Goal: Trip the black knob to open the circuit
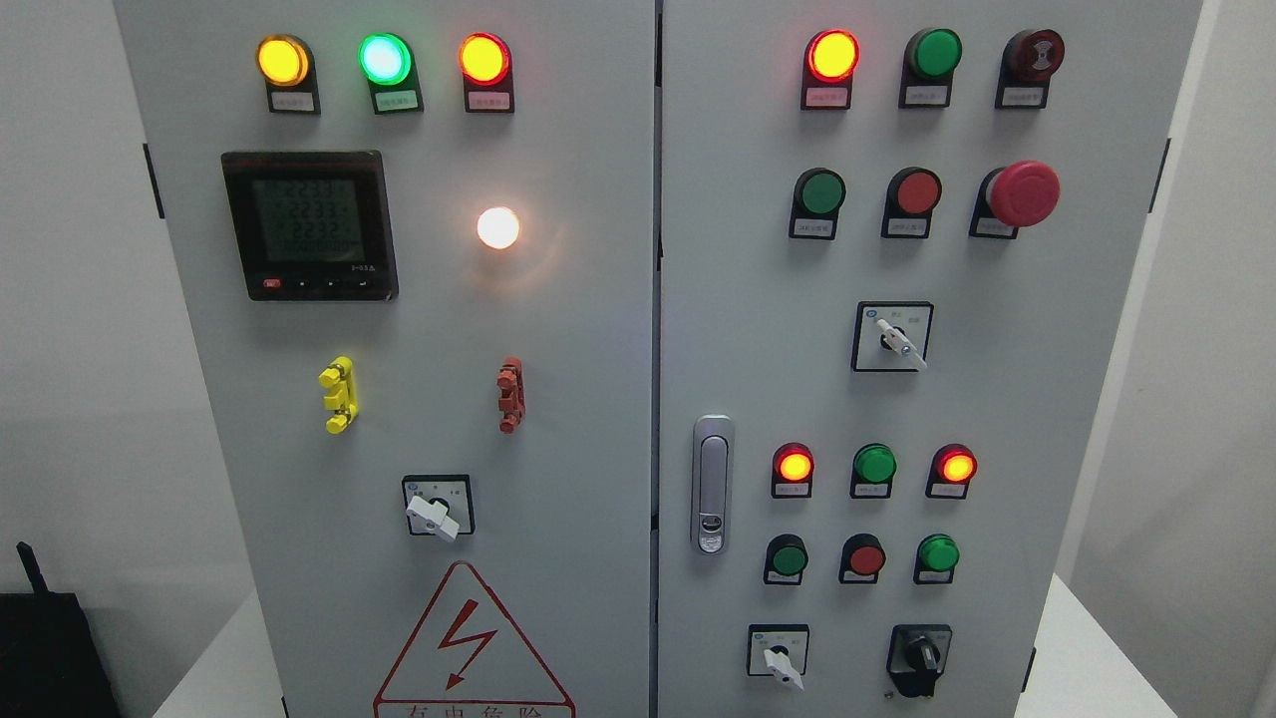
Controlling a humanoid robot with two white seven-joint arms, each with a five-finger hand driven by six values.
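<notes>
Black knob (919, 653) noted at lower right of cabinet (997, 399), untouched; indicator lamps lit, circuit judged live. No robot hand in view; hand state cannot be told.

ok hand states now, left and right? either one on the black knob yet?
Left hand: not in view.
Right hand: not in view.
Black knob: nothing touching it.

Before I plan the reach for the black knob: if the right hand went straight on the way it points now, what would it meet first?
That can't be judged: neither hand shows in the head view. Only the cabinet front faces the camera, with the black knob at its lower right.
</notes>
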